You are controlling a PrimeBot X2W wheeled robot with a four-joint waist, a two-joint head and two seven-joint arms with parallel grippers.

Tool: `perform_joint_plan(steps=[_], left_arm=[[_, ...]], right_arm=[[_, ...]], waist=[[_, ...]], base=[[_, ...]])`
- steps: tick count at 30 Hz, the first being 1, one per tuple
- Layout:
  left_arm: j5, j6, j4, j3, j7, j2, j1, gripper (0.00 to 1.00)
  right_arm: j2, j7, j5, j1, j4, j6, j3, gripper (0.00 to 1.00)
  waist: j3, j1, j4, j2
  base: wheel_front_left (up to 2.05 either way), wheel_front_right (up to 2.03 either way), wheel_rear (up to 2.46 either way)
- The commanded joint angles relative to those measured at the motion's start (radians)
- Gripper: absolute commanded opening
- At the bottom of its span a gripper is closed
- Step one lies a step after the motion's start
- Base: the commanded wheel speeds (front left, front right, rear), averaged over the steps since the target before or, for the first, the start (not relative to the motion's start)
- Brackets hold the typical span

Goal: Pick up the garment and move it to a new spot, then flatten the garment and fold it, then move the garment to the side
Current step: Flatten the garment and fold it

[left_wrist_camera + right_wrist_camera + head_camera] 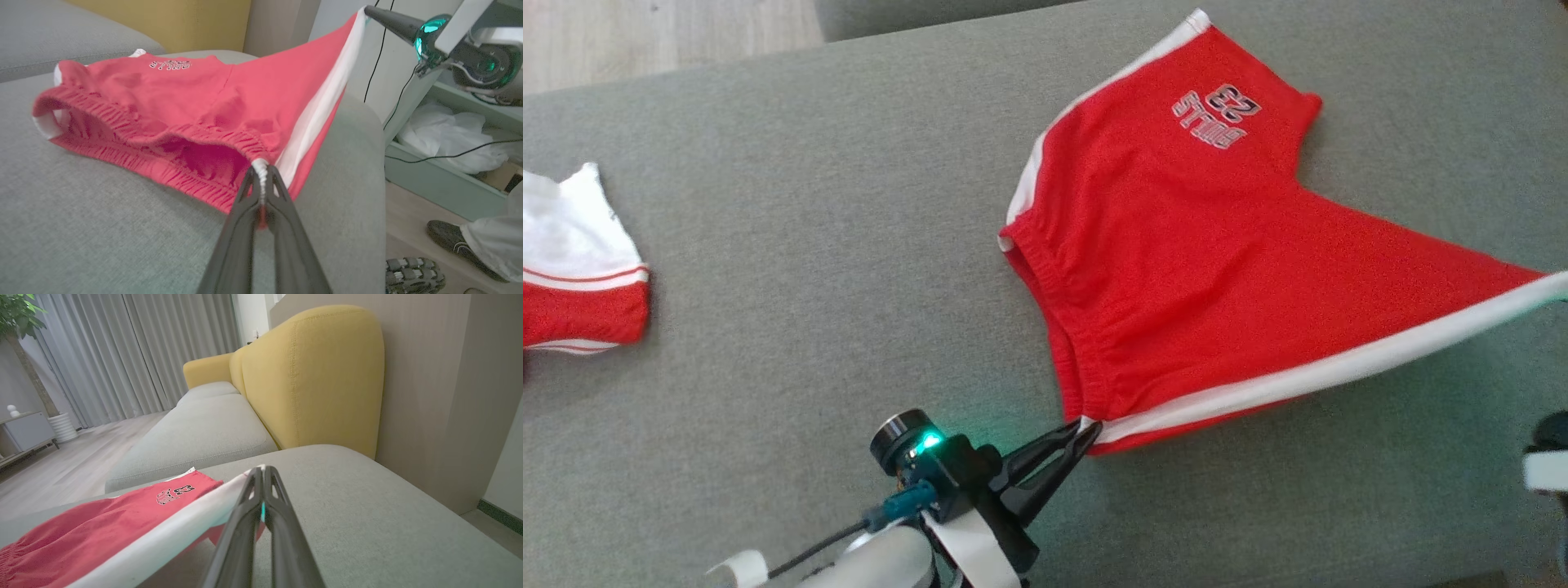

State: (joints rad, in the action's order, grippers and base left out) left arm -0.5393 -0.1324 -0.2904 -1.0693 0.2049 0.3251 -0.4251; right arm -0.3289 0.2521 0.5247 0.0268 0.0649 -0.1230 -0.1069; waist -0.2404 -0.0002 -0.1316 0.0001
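Grey sofa cushion [809, 245] with red shorts [1176, 245] stretched between both arms.
The left end effector [1086, 426] was pinched shut on the waistband corner, where the white side stripe [1298, 376] begins. The right end effector [262, 471] was closed on that stripe's far end at the leg hem and held it off the cushion, probably to pull the edge taut for flattening. The rest of the shorts lay on the cushion. Bare cushion stretched left to a red-and-white garment [580, 278]. In the left wrist view, the cushion's edge dropped away just under the lifted stripe.
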Motion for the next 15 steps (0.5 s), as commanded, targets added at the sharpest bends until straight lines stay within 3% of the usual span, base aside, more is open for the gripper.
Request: perform_joint_plan(steps=[1, 8, 15], left_arm=[[-0.026, 0.002, 0.065, 0.038, 0.003, 0.029, -0.006, 0.0], [-0.151, 0.014, 0.188, 0.128, 0.014, -0.01, -0.011, 0.0], [-0.237, 0.005, 0.096, 0.154, 0.005, -0.114, -0.149, 0.0]], right_arm=[[-0.026, -0.009, -0.003, -0.001, -0.079, -0.008, -0.026, 0.0], [-0.025, -0.101, -0.06, -0.048, -0.157, -0.008, -0.098, 0.0], [-0.082, -0.189, -0.088, -0.293, -0.003, -0.008, -0.041, 0.0]], waist=[[0.005, 0.0002, 0.01, -0.0001], [-0.025, 0.0002, 0.048, -0.0001], [-0.083, 0.0002, 0.129, -0.0001]], base=[[0.0, 0.0, 0.0], [0.0, 0.0, 0.0], [0.0, 0.0, 0.0]])
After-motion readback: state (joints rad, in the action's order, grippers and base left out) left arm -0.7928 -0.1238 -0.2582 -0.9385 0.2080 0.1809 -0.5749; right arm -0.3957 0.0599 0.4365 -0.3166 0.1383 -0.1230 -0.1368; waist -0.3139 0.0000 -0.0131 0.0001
